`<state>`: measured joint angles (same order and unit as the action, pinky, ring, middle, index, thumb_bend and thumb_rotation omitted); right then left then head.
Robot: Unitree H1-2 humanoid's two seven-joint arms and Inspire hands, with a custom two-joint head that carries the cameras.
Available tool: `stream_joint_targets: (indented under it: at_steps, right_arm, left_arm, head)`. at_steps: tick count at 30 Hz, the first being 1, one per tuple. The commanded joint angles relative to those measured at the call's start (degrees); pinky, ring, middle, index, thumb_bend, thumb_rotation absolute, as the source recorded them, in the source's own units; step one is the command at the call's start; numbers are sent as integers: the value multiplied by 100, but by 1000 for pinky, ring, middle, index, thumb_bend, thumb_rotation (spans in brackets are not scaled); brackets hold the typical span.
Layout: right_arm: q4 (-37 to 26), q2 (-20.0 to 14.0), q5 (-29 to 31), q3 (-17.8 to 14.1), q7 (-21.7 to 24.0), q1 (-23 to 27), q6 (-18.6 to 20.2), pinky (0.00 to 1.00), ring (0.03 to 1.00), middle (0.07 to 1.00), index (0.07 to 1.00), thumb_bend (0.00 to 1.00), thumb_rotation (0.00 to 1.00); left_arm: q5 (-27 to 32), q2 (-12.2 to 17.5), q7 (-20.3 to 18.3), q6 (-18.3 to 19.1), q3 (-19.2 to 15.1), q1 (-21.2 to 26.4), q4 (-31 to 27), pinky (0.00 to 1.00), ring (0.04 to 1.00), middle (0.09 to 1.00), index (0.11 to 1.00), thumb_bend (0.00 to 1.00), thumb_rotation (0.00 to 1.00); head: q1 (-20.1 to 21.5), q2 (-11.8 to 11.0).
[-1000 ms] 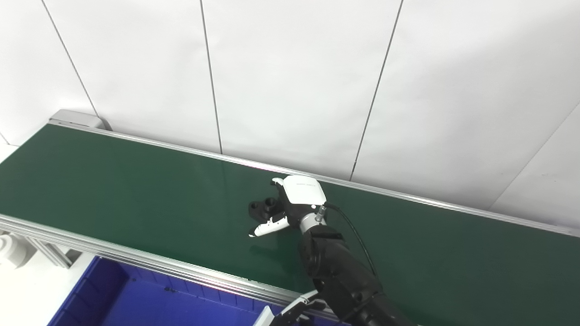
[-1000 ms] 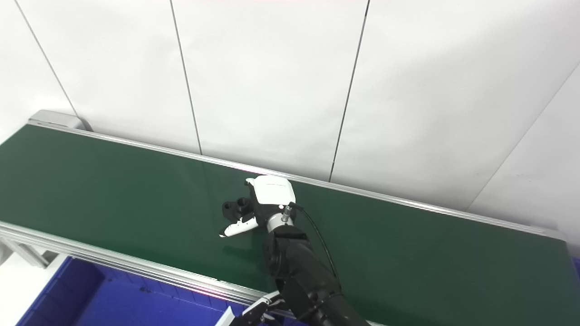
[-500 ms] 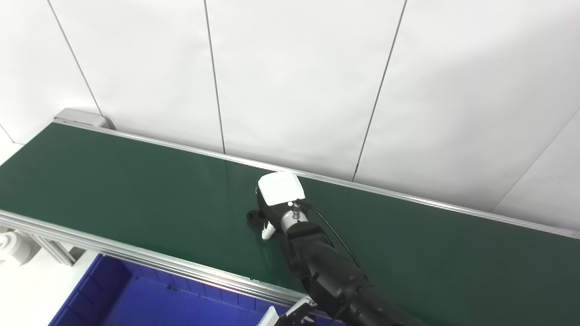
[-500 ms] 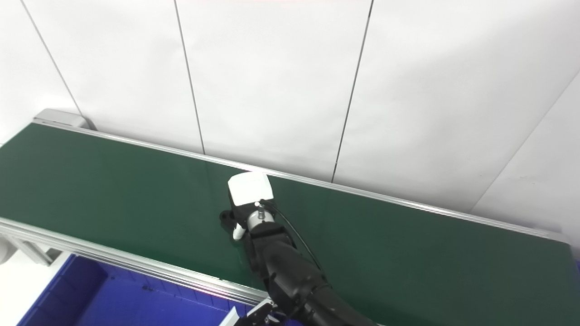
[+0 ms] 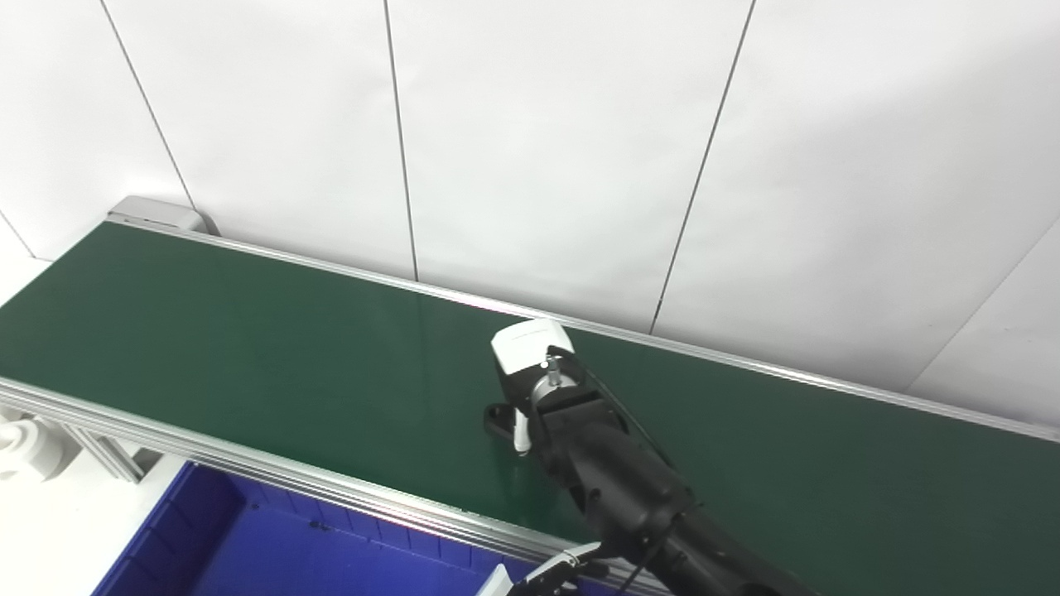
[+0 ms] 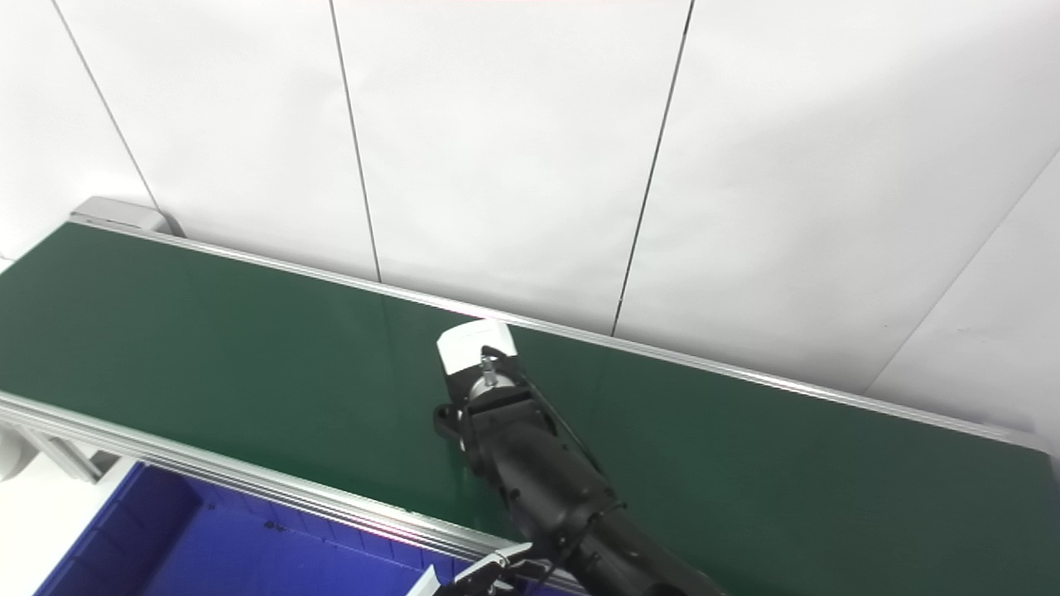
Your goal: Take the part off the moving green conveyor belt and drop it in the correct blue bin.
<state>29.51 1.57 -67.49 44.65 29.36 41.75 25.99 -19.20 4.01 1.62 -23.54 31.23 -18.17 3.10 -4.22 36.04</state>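
Right robot hand (image 5: 530, 364) sits over the middle of the green conveyor belt (image 5: 248, 348), arm coming in from the bottom right, white back plate facing my cameras. Black part (image 5: 497, 420) is on the belt directly under that robot hand, only its left edge peeking out beside a white fingertip (image 5: 521, 437) that points down at the belt. From here I can't tell if the fingers are clamped on the part or just resting beside it, the wrist blocks it. Blue bin (image 5: 248, 546) is below the near belt rail at the bottom left, well apart from the part. Something white and black (image 5: 542, 575) pokes in at the bottom edge, maybe the left robot hand, too little showing to read. White panelled wall (image 5: 538, 149) behind the belt.
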Motion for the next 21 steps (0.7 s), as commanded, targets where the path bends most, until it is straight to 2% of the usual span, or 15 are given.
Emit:
stream_joint_targets:
  at_steps: [1, 5, 6, 10, 12, 14, 17, 21]
  right_arm:
    - [-462, -147, 159, -197, 56, -217, 78, 135, 220, 471, 493, 529, 0]
    - [-1606, -289, 153, -535, 4, -412, 79, 194, 296, 475, 490, 528, 0]
    - [-1813, -304, 139, -609, 16, -456, 78, 201, 305, 445, 510, 525, 0]
    - [-2584, -449, 112, -822, -26, -655, 15, 180, 267, 467, 489, 530, 0]
    - [-2946, -534, 161, -941, 21, -758, -15, 190, 285, 419, 516, 522, 0]
    - [-3249, -580, 218, -1061, 56, -872, -11, 178, 273, 465, 493, 526, 0]
    - [-3646, -648, 167, -1183, 94, -1062, -1, 167, 254, 471, 490, 526, 0]
    - [-4227, -700, -49, -1282, 189, -1324, 2, 181, 262, 473, 491, 526, 0]
  left_arm:
    - [31, -637, -52, -228, 514, -357, -208, 664, 820, 883, 849, 1000, 892]
    - [52, -577, -136, -191, 458, -346, -267, 670, 826, 888, 850, 1000, 890]
    - [52, -561, -149, -184, 442, -340, -282, 672, 828, 889, 853, 1000, 891]
    - [140, -492, -256, -96, 376, -347, -391, 681, 839, 897, 859, 1000, 889]
    - [235, -453, -311, -112, 338, -348, -412, 688, 841, 896, 864, 998, 879]
    - [336, -417, -366, -107, 292, -354, -440, 701, 848, 897, 864, 1000, 872]
    - [417, -360, -420, -97, 227, -361, -478, 708, 854, 898, 865, 1000, 879]
    - [480, -228, -506, -105, 106, -362, -567, 720, 862, 904, 869, 1000, 897]
  head:
    - [31, 16]
    - [117, 40]
    - [144, 46]
    - [278, 75]
    - [364, 77]
    - [462, 83]
    - [554, 93]
    - [910, 199]
